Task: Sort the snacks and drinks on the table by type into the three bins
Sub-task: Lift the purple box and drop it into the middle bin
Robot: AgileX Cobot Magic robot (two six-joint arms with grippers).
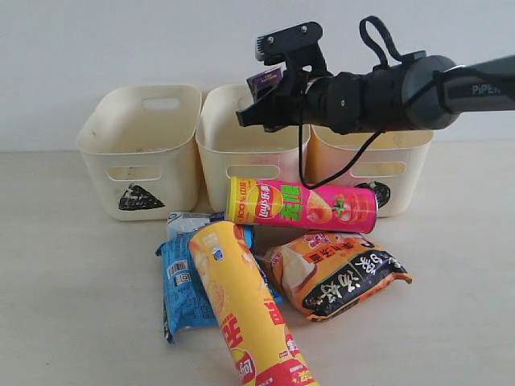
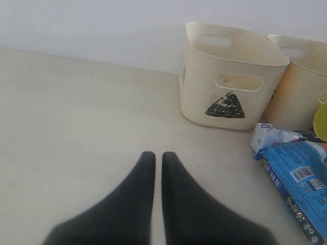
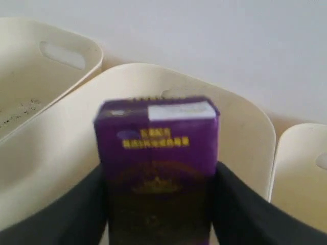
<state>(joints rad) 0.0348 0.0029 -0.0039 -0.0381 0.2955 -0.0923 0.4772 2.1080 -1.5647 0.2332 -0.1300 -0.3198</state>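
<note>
The yellow chip tube (image 1: 245,314) lies closest, slanting across the blue bag (image 1: 183,285), with the orange-black bag (image 1: 338,273) just beside it on the table (image 1: 72,305). Behind them the pink chip tube (image 1: 302,205) lies on its side against the middle bin (image 1: 233,149), and the white-and-blue drink carton (image 1: 189,221) peeks out at the blue bag's far end. The right gripper (image 3: 159,178) hangs above the middle bin's opening, its fingers (image 3: 87,204) pressed to both sides of the small purple box (image 3: 158,158) — the box is upright, clear of the bin. The triangle bin (image 1: 141,153) and the right bin (image 1: 370,165) flank the middle one. The left gripper (image 2: 158,163) hangs well above bare table, fingers together with nothing between them.
</note>
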